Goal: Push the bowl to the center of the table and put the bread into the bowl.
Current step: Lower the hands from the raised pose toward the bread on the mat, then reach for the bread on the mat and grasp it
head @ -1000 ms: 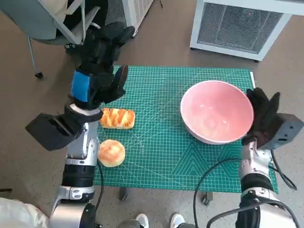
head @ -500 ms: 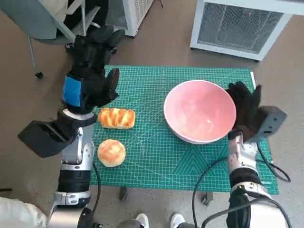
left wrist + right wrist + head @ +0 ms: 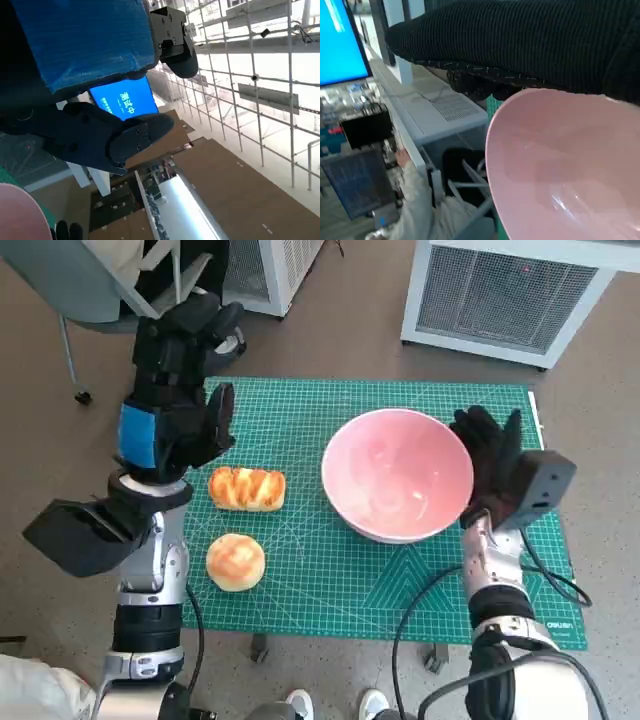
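The pink bowl [image 3: 397,475] stands empty near the middle of the green cutting mat [image 3: 300,570], and its rim fills the right wrist view [image 3: 560,165]. My gloved right hand [image 3: 490,462] presses flat against the bowl's right side, fingers apart. A long braided bread [image 3: 246,488] lies at the mat's left, with a round bun [image 3: 235,561] in front of it. My left hand [image 3: 170,410] hangs above the mat's far left edge, behind the long bread, fingers spread and holding nothing. A sliver of the bowl [image 3: 17,212] shows in the left wrist view.
A white grilled unit [image 3: 505,290] stands beyond the table at the right. A chair [image 3: 110,290] is at the far left. A person [image 3: 427,200] shows in the right wrist view. A cable [image 3: 430,600] trails over the mat's front right.
My right hand has pushed the bowl leftward from the mat's right side to near its middle. My left hand has drifted left and slightly to the front, away from the breads.
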### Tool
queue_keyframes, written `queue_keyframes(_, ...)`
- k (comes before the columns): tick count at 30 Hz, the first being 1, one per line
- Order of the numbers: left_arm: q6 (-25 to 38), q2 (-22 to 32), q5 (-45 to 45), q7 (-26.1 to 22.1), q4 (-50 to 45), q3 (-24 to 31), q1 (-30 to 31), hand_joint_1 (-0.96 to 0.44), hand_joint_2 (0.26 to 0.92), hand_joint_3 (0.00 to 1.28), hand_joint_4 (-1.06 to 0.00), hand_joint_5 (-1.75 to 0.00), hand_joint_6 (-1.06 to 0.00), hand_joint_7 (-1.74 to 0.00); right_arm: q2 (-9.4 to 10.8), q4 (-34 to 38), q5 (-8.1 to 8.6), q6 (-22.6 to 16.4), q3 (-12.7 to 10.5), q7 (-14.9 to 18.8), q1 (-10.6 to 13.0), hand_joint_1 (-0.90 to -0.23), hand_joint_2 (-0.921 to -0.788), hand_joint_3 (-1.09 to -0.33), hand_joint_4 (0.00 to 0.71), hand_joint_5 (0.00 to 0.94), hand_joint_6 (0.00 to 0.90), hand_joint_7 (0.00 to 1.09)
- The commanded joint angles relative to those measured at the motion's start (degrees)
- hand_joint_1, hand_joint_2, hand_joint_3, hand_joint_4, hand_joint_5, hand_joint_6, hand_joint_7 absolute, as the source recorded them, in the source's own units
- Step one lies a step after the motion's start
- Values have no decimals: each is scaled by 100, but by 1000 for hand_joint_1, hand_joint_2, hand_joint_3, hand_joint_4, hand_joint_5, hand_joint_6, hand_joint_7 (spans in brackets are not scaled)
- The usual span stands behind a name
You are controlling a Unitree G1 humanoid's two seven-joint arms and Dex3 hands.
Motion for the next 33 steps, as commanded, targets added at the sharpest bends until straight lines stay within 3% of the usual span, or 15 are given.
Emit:
queue_keyframes(1, 84, 9, 35, 86, -162, 8, 88, -305, 845, 740, 1, -684, 1, -903, 47, 76, -83, 135, 49, -135, -2, -504, -921, -822, 235, 1, 145, 318)
queue_keyframes(7, 150, 47, 29, 127, -213, 22, 132, -304, 840, 746, 1, -680, 1, -896, -78, 11, -293, -23, 240, -354, -107, -490, -921, -830, 249, 8, 142, 328)
queue_keyframes(10, 135, 116, 87, 125, -182, 38, 145, -303, 838, 748, 1, -678, 1, -893, -142, -138, -470, -465, 434, -472, -204, -482, -921, -835, 262, 13, 140, 334)
queue_keyframes(13, 122, 170, 138, 122, -148, 41, 141, -301, 835, 751, 1, -678, 1, -892, -178, -228, -499, -772, 509, -411, -244, -497, -921, -835, 265, 13, 135, 339)
queue_keyframes(17, 121, 326, 284, 95, -15, 37, 87, -295, 828, 757, 1, -701, 1, -894, -282, -452, -533, -1419, 621, -149, -324, -536, -921, -826, 256, 3, 78, 449)
queue_keyframes(24, 180, 734, 722, 37, 153, -66, -31, -310, 794, 749, 1, -718, 1, -881, -282, -1058, -358, -2523, 734, 468, -344, -578, -921, -799, 267, 9, 41, 559)
queue_keyframes(28, 180, 1056, 1272, 58, 185, -252, -93, -316, 776, 733, 1, -726, 1, -863, -164, -1824, -168, -3093, 923, 947, -145, -589, -921, -781, 304, 26, 57, 584)
queue_keyframes(33, 154, 1535, 2058, 61, 353, -534, -265, -332, 788, 635, -10, -691, 1, -827, -75, -2748, 130, -3405, 1242, 1469, 120, -605, -921, -758, 316, 28, 72, 605)
